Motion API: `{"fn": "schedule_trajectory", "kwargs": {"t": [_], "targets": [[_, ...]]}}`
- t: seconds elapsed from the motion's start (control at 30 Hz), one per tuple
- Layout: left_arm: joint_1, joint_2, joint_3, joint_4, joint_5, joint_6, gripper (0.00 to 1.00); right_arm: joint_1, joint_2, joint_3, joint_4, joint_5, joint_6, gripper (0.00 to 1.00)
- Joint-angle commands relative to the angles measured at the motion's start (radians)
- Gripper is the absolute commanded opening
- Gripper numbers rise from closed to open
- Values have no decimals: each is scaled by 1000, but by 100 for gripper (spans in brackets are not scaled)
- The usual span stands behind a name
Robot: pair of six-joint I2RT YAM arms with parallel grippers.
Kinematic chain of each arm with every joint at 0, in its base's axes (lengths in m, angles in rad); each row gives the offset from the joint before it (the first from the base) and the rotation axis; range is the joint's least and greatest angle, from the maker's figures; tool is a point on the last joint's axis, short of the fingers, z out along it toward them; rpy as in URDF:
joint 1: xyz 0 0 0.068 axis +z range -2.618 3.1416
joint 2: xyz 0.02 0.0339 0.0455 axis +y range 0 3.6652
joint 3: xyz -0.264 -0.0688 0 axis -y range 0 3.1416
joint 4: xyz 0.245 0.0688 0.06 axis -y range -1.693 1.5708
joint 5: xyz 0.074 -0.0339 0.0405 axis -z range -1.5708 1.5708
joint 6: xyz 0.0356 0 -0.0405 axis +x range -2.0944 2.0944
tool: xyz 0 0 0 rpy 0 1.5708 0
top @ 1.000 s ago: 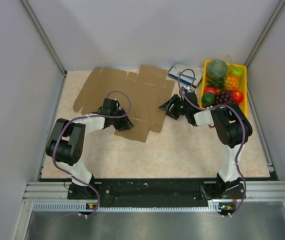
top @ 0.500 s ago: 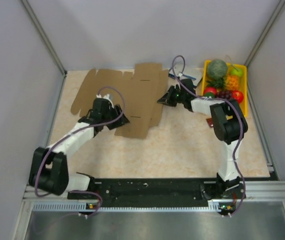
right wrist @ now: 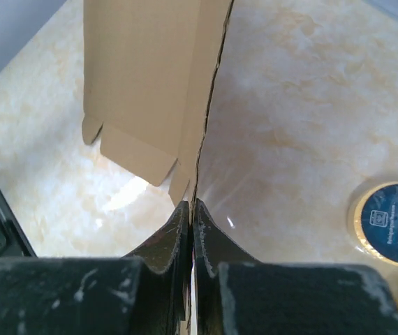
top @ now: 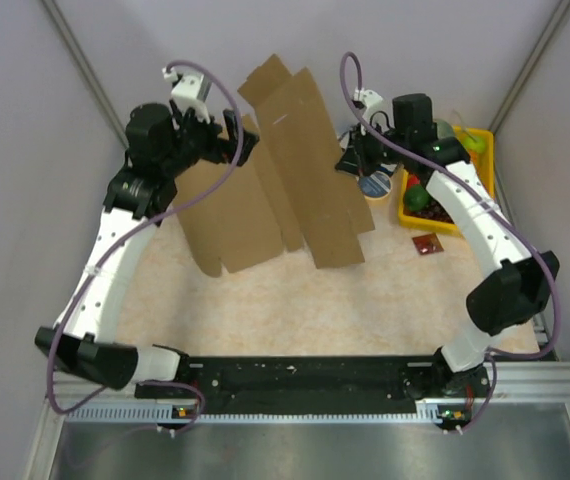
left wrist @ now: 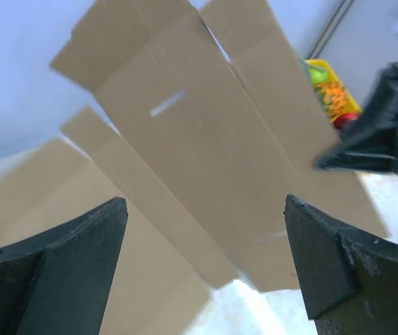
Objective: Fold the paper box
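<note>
The paper box (top: 305, 170) is a large brown cardboard blank with flaps and a slot. It hangs nearly upright above the table, its lower flaps toward the near side. My right gripper (top: 350, 160) is shut on its right edge; in the right wrist view the cardboard (right wrist: 143, 77) runs edge-on into the pinched gripper (right wrist: 193, 206). My left gripper (top: 227, 143) is raised by the blank's left panel and stands wide open. The left wrist view shows the gripper (left wrist: 204, 204) with nothing between its fingers and the cardboard (left wrist: 206, 139) a little way ahead.
A yellow tray (top: 482, 140) of toy fruit stands at the back right, behind the right arm. A roll of tape (top: 373, 185) lies on the table below the right gripper, also in the right wrist view (right wrist: 387, 223). A small brown square (top: 427, 244) lies near the tray. Walls close in on both sides.
The blank has gone from lying flat on the table to hanging upright. Both arms rose with it. The right gripper closed on its edge; the left gripper opened and let go.
</note>
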Motion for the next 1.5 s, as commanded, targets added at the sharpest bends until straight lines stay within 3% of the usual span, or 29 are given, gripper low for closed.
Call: {"fn": "schedule_trajectory", "kwargs": {"t": [0.0, 0.17, 0.23, 0.4, 0.5, 0.63, 0.73, 0.87, 0.97, 1.0, 1.1, 1.13, 1.2, 1.23, 1.33, 1.47], "targets": [[41, 168, 232, -94, 78, 169, 98, 1, -94, -14, -167, -166, -300, 0], [68, 263, 326, -51, 228, 369, 98, -24, -131, 21, -218, -285, -368, 0], [75, 300, 389, -82, 198, 435, 98, -27, -131, 35, -236, -304, -395, 0], [139, 298, 356, 11, 201, 410, 98, -39, -90, 78, -328, -321, -451, 0], [186, 289, 344, 38, 319, 373, 98, -54, -70, 112, -390, -335, -494, 0], [205, 346, 407, -77, 455, 414, 96, -59, -73, 123, -408, -353, -521, 0], [207, 347, 369, -67, 575, 402, 93, -68, -70, 130, -411, -370, -527, 0], [208, 331, 309, -1, 605, 371, 75, -79, -56, 150, -422, -378, -530, 0], [208, 332, 292, 15, 609, 353, 55, -82, -54, 153, -421, -376, -535, 0], [208, 331, 288, 21, 615, 350, 39, -83, -54, 154, -419, -366, -532, 0], [205, 312, 248, 79, 612, 296, 7, -82, -31, 167, -390, -330, -491, 0], [203, 302, 230, 102, 608, 261, 0, -82, -25, 169, -369, -309, -433, 4], [202, 262, 162, 186, 608, 227, 0, -70, -23, 151, -260, -197, -345, 11], [202, 248, 139, 218, 609, 192, 0, -67, -23, 141, -241, -188, -292, 22], [202, 199, 62, 308, 624, 131, 0, -57, -19, 129, -201, -210, -253, 37], [202, 162, 9, 354, 632, 94, 0, -53, 9, 153, -174, -240, -231, 43]]}}
